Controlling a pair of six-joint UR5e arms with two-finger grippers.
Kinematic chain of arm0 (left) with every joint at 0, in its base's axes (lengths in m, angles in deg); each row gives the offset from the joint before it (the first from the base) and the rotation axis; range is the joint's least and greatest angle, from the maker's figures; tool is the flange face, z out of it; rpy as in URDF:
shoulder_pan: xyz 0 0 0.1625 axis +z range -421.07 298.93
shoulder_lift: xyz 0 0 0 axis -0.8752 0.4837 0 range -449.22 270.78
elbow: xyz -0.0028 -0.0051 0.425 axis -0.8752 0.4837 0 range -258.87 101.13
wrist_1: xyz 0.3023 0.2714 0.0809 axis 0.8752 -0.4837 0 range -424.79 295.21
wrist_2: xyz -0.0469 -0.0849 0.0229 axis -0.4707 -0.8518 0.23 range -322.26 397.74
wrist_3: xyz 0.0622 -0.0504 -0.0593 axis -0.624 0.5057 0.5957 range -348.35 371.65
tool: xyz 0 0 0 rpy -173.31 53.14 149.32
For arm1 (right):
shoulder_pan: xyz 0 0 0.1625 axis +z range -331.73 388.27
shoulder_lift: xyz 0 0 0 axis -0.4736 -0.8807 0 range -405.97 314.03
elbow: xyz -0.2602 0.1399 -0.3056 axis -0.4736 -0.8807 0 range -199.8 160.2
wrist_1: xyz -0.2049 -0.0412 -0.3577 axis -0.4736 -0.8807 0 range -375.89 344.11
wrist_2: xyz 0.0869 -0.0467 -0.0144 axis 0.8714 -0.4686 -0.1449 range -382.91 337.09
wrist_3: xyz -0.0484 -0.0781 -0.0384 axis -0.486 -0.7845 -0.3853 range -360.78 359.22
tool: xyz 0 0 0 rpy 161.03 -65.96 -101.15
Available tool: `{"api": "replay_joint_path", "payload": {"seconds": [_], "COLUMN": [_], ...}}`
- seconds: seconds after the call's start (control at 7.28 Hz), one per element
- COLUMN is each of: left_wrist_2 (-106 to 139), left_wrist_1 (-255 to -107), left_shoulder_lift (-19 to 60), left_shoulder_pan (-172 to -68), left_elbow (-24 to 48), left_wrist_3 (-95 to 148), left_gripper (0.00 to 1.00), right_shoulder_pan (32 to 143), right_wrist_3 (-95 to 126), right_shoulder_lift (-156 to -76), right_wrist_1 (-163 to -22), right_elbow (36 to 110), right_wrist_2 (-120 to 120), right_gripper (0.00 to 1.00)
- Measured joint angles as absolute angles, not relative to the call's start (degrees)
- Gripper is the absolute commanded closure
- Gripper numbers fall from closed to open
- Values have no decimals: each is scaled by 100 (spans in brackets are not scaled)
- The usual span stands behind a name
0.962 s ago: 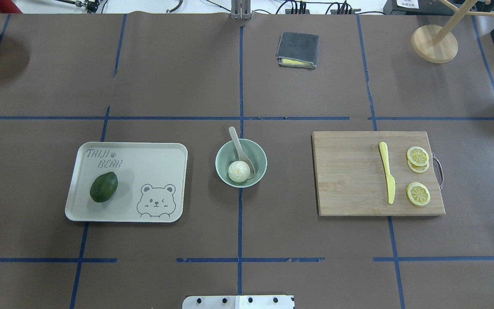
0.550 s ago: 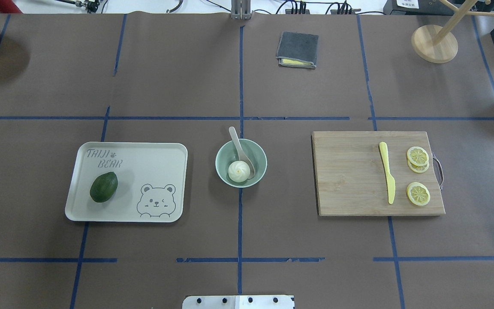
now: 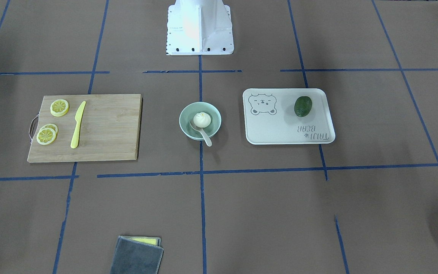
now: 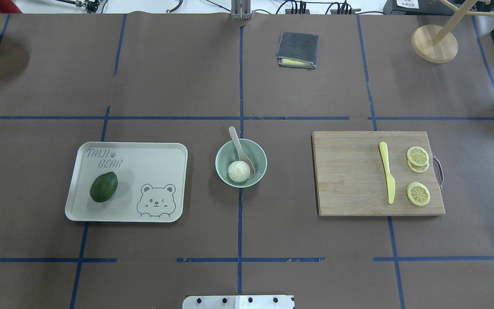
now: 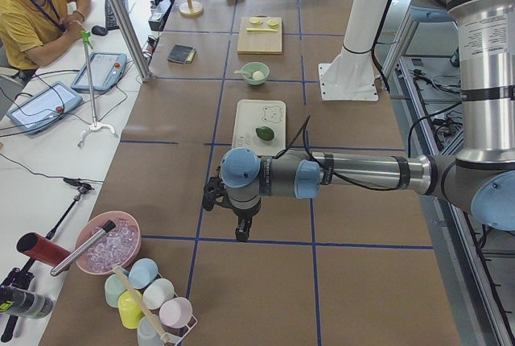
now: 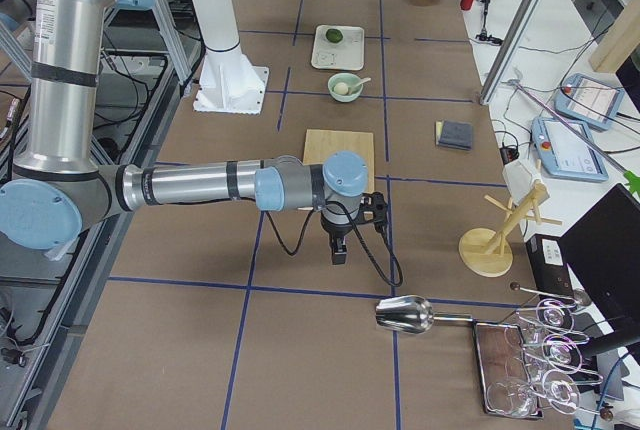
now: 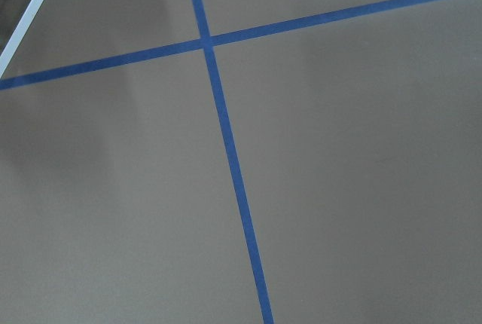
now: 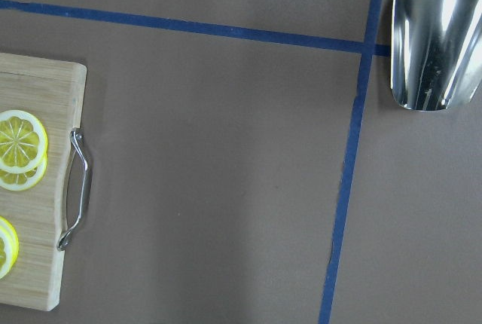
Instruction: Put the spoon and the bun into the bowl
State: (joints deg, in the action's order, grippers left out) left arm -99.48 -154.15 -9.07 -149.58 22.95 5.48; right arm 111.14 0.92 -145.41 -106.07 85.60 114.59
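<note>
The pale green bowl [image 4: 261,156] stands at the table's middle. The white pleated bun [image 4: 237,171] lies inside it. The off-white spoon [image 4: 236,139] rests in the bowl beside the bun, its handle sticking out over the far rim. The front-facing view shows the same bowl [image 3: 184,118], bun [image 3: 202,120] and spoon [image 3: 205,137]. My left gripper [image 5: 240,233] hangs over bare table far off to the left. My right gripper [image 6: 338,253] hangs far off to the right, past the cutting board. I cannot tell whether either is open or shut.
A white bear-print tray [image 4: 165,150] with an avocado [image 4: 103,186] lies left of the bowl. A cutting board [image 4: 350,180] with a yellow knife [image 4: 387,171] and lemon slices [image 4: 417,156] lies right. A folded cloth [image 4: 297,49], wooden stand [image 4: 434,43] and metal scoop [image 8: 437,34] sit farther out.
</note>
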Motion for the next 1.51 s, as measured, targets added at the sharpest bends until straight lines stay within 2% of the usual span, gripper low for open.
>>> {"api": "replay_joint_path", "payload": {"seconds": [1.51], "left_wrist_2": [-9822], "left_wrist_1": [-15401], "left_shoulder_lift": [-1144], "left_shoulder_pan": [-14955], "left_elbow": [2443], "left_wrist_3": [851], "left_gripper": [0], "right_shoulder_pan": [11215], "right_wrist_3": [98], "right_shoulder_lift": [-14472], "right_wrist_1": [-10642], "right_elbow": [8540], "right_wrist_2": [11356], "right_gripper": [0]}}
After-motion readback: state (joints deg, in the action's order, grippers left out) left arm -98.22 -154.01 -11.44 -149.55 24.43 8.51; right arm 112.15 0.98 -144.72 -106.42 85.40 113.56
